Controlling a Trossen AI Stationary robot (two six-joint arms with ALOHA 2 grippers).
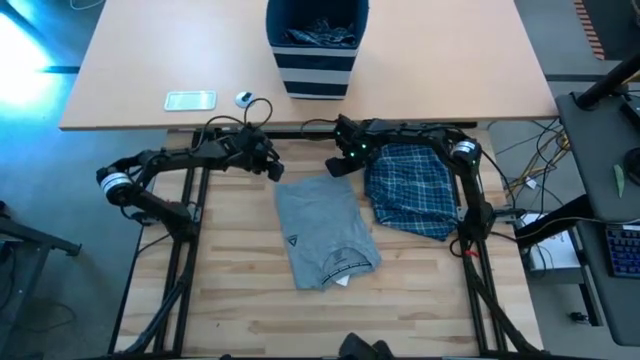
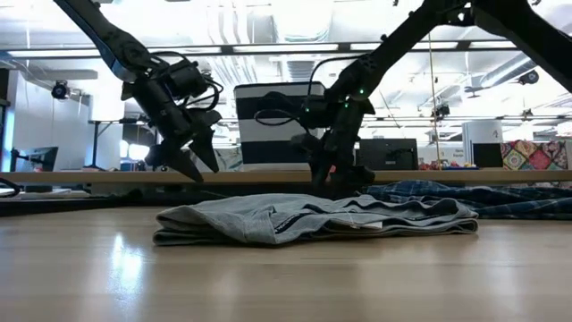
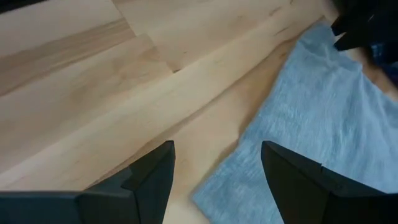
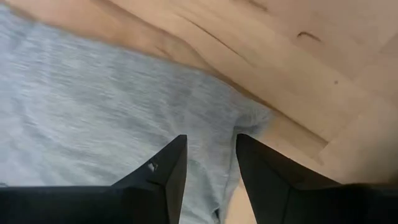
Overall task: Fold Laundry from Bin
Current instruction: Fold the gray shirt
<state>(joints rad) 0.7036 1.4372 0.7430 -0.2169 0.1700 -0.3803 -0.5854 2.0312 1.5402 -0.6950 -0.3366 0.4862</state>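
A folded grey T-shirt (image 1: 322, 232) lies flat in the middle of the wooden table, its collar toward the near edge. A blue plaid garment (image 1: 410, 188) lies crumpled to its right. The striped navy bin (image 1: 317, 45) stands on the tan table beyond, with dark laundry (image 1: 320, 35) inside. My left gripper (image 1: 272, 168) hangs open above bare wood just off the shirt's far left corner (image 3: 214, 186). My right gripper (image 1: 338, 166) stands open a little way over the shirt's far right corner (image 4: 249, 118), with nothing between its fingers.
A phone (image 1: 190, 100) and a small round object (image 1: 245, 98) lie on the tan table left of the bin. Bare wood stretches left of the T-shirt and along the near edge. Black frame rails (image 1: 185, 250) run down both sides of the table.
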